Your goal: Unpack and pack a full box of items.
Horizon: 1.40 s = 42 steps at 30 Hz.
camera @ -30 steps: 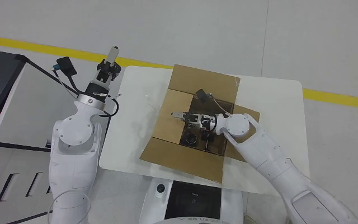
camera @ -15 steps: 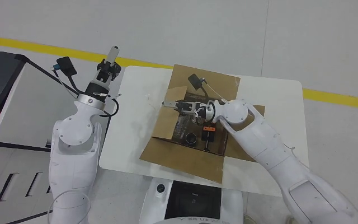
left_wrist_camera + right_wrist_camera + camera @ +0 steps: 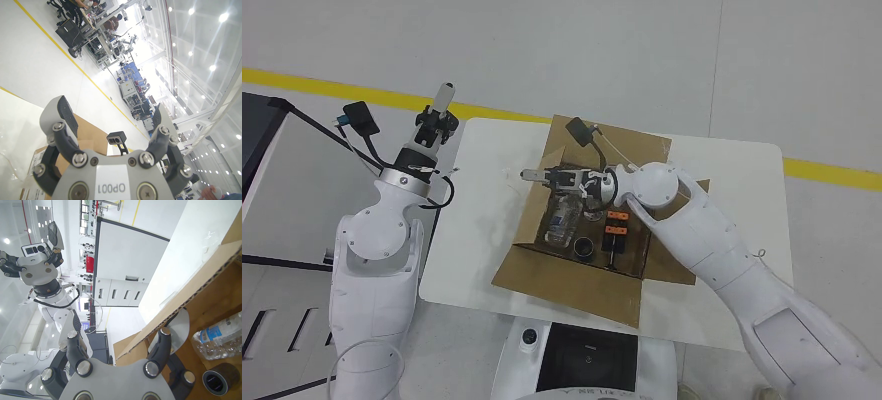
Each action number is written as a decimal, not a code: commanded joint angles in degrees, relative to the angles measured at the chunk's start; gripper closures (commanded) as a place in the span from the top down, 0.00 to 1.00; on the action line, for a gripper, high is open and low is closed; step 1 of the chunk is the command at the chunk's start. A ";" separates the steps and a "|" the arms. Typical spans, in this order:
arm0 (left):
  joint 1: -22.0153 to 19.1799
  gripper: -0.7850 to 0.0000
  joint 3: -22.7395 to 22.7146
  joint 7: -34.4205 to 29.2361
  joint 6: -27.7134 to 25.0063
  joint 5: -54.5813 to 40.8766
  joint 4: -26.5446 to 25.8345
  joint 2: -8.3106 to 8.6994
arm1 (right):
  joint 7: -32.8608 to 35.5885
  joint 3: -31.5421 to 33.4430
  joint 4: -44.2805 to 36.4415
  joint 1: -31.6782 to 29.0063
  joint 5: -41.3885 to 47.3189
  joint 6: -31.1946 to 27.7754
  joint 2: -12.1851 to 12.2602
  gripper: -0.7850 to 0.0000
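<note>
Cardboard box (image 3: 577, 285) sits open on the white table (image 3: 477, 210), toward the middle. Its near and far flaps are folded outward. The side flap (image 3: 534, 215) facing the left arm is tilted up rather than lying flat.

Contents, as far as visible:
- clear plastic bottle (image 3: 560, 222) with blue label, on its side just inside that flap
- dark cylinder (image 3: 585, 247), open end showing, just beside the bottle on the near side
- orange-and-black item (image 3: 616, 222), deeper in the box; type cannot be told
- thin black piece (image 3: 612, 262) near it, too small to identify

Right gripper (image 3: 534, 176) is at the top edge of the tilted flap. Jaws are well apart and straddle the corrugated edge, one finger outside the box and the other inside. No clamp on the cardboard can be seen, and nothing else is between the jaws.

Left gripper (image 3: 445, 100) is held up beyond the table's far left corner, well apart from the box, pointing away from it. Jaws are spread wide and empty.

Clear plastic film (image 3: 209, 240) lies on the table just outside the tilted flap.
</note>
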 commanded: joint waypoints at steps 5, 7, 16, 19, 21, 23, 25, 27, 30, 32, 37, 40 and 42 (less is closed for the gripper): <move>0.00 1.00 0.00 0.00 0.00 0.00 0.00 0.00 | -2.26 -2.70 4.76 1.93 3.46 -4.56 -2.56 0.80; 0.00 1.00 0.00 0.00 0.00 0.00 0.00 0.00 | -3.39 -4.03 7.08 2.53 5.05 -6.92 -3.81 0.71; 0.00 1.00 0.00 0.00 0.00 0.00 0.00 0.00 | -4.59 -10.86 20.15 6.88 6.13 -7.68 -9.86 0.76; 0.00 1.00 0.00 0.00 0.00 0.00 0.00 0.00 | -4.10 -12.23 23.22 7.83 6.18 -7.23 -11.54 0.76; 0.00 1.00 0.00 0.00 0.00 0.00 0.00 0.00 | -3.76 -12.75 25.45 8.37 6.43 -7.59 -12.55 0.82; 0.00 1.00 0.00 0.00 0.00 0.00 0.00 0.00 | -3.93 -13.09 26.21 8.39 6.62 -7.81 -13.37 0.86; 0.00 1.00 0.00 0.00 0.00 0.00 0.00 0.00 | -4.14 -13.22 26.87 8.26 6.62 -8.31 -13.97 0.89; 0.00 1.00 0.00 0.00 0.00 0.00 0.00 0.00 | -4.05 -12.91 27.48 8.62 6.69 -9.48 -14.38 0.91; 0.00 1.00 0.00 0.00 0.00 0.00 0.00 0.00 | -3.70 -11.79 28.47 9.38 7.11 -11.74 -14.64 0.94; 0.00 1.00 0.00 0.00 0.00 0.00 0.00 0.00 | -3.84 -10.91 29.00 9.64 7.09 -13.36 -14.59 0.96; 0.00 1.00 0.00 0.00 0.00 0.00 0.00 0.00 | -4.18 -7.43 27.98 9.45 7.01 -17.44 -13.36 0.96; 0.00 1.00 0.00 0.00 0.00 0.00 0.00 0.00 | -4.06 -4.32 25.96 8.81 6.13 -19.05 -11.68 0.98; 0.00 1.00 0.00 0.00 0.00 0.00 0.00 0.00 | -3.97 -2.04 23.74 7.86 5.09 -19.05 -10.32 0.99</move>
